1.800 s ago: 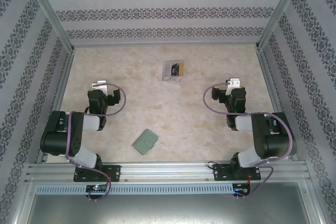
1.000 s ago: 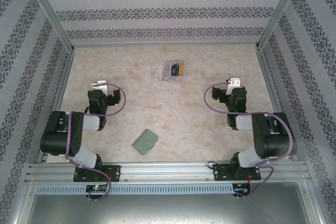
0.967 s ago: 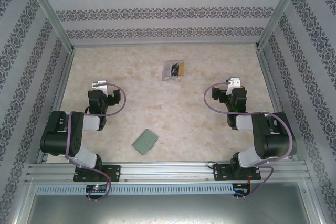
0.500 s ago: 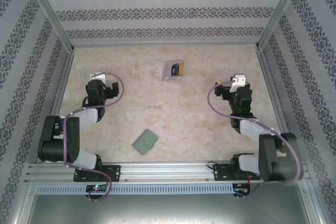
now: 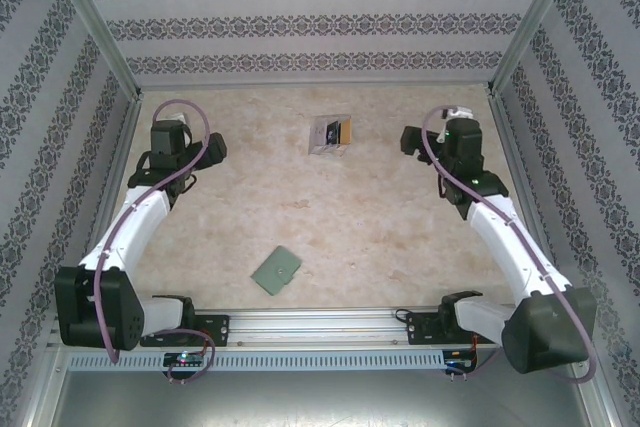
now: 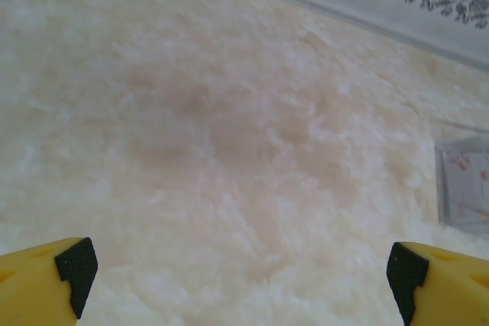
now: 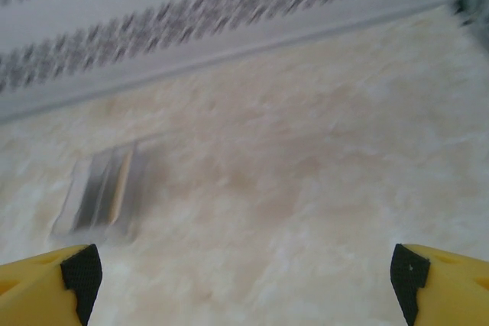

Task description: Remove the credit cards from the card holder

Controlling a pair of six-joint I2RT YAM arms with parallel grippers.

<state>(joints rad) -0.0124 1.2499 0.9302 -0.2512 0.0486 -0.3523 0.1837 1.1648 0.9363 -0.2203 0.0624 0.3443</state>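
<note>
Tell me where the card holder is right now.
In the top view, the card holder lies flat on the table near its front edge, slightly left of centre, well apart from the clear tray toward the back.

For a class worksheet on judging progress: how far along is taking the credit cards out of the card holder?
Done: nothing yet; the card holder lies closed on the table, near side, no cards showing. In hand: nothing; the left gripper and right gripper hang open and empty over the far half. Left: open the holder and pull the cards.
</note>
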